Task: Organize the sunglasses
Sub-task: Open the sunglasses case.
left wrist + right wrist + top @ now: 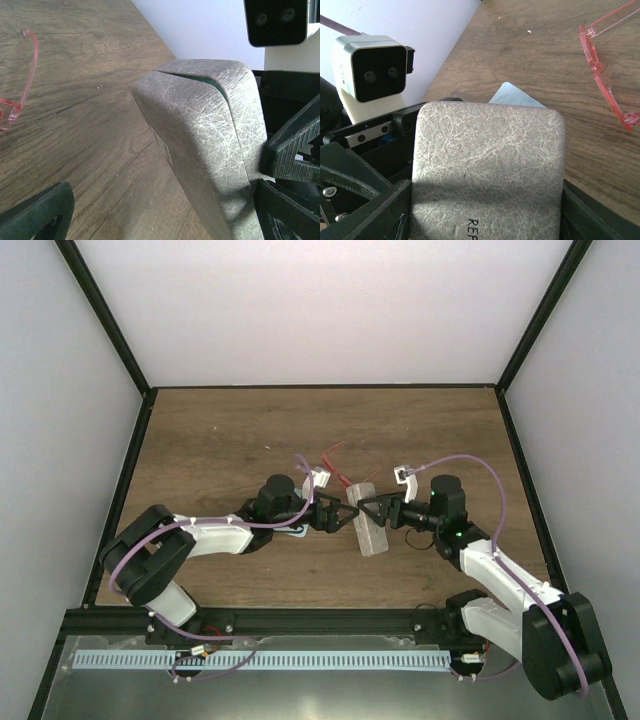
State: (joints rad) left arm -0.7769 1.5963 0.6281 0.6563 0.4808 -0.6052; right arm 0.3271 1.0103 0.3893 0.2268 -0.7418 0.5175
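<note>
The red-framed sunglasses [338, 462] lie on the wooden table just behind the two grippers, and also show as a red frame [31, 70] in the left wrist view and a red frame [600, 75] in the right wrist view. A grey case [366, 518] sits between the arms. My right gripper [374, 508] is shut on this grey case [487, 170], whose broad face fills the space between its jaws. My left gripper [338, 512] stands open against the other side of the grey case [200, 130]. A thin green slit shows along the case's seam.
A pale blue cloth [298, 532] lies on the table under the left wrist, and its corner [512, 96] peeks out behind the case. Black frame rails and white walls enclose the table [220, 440] on three sides.
</note>
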